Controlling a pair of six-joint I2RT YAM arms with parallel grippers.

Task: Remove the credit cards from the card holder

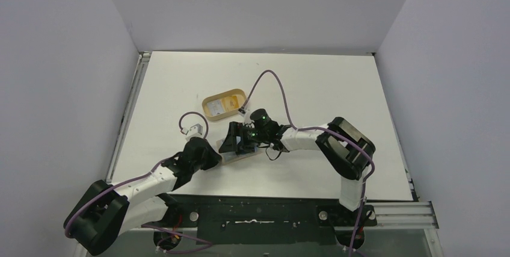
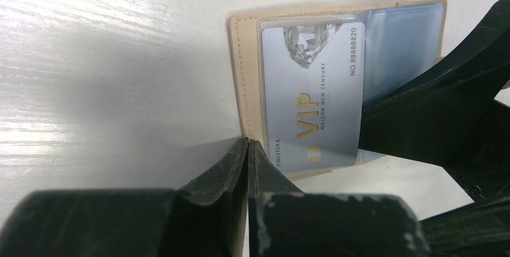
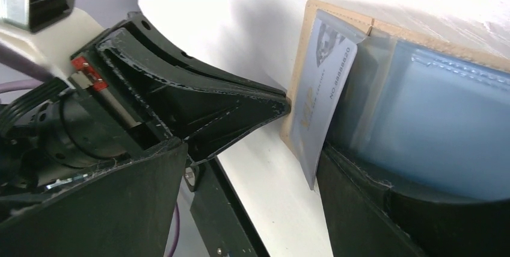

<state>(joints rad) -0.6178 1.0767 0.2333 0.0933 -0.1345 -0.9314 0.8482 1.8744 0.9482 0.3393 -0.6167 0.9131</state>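
The tan card holder (image 2: 243,70) lies open on the white table, under both grippers in the top view (image 1: 242,157). A light blue credit card (image 2: 313,88) marked VIP is in a clear plastic sleeve, tilted up off its inside. One corner of the credit card (image 3: 325,100) reaches past the holder's edge. My left gripper (image 2: 248,144) is shut, its tip against the holder's stitched edge. My right gripper (image 3: 252,154) stands open; one finger (image 3: 373,209) rests at the sleeves, the other (image 3: 90,209) is off to the side.
An oval tan tray (image 1: 224,103) with a yellow inside and a small white item sits just behind the grippers. The table's metal rail (image 1: 129,112) runs along the left, grey walls close in on three sides.
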